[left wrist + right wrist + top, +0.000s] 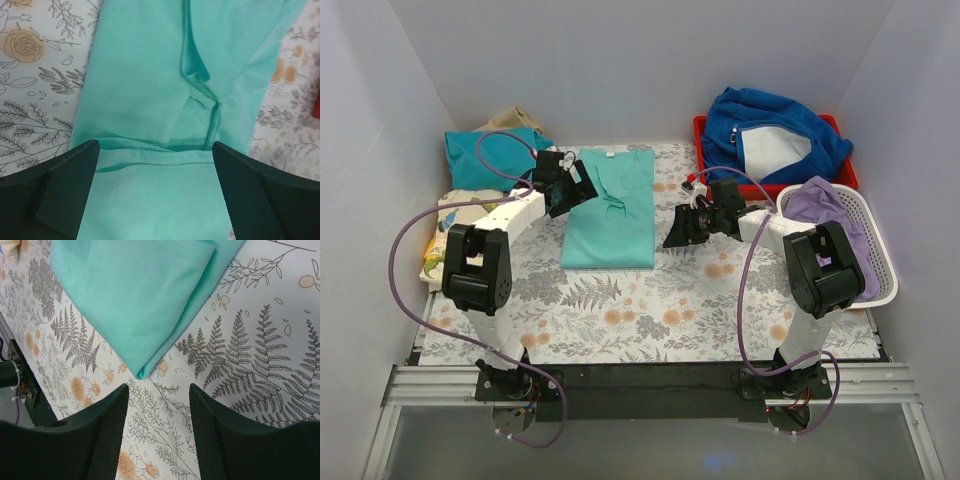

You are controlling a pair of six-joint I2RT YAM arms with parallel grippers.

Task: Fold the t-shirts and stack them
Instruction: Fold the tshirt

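Note:
The mint-turquoise t-shirt (613,210) lies folded lengthwise into a long strip on the floral table cover. It fills the left wrist view (150,90), with a sleeve fold showing. My left gripper (572,190) is open over the strip's upper left edge, its fingers (65,190) spread wide above the cloth, holding nothing. My right gripper (680,230) is open and empty just right of the strip's lower right corner (142,300), over bare cover. The darker teal folded t-shirt (490,155) lies at the far left. The cream dinosaur-print t-shirt (448,225) lies below it.
A red bin (702,135) at the back right holds the royal-blue fleece jacket (770,130). A white basket (880,290) on the right holds a purple garment (820,205). A beige cloth (510,120) lies behind the teal shirt. Walls enclose three sides.

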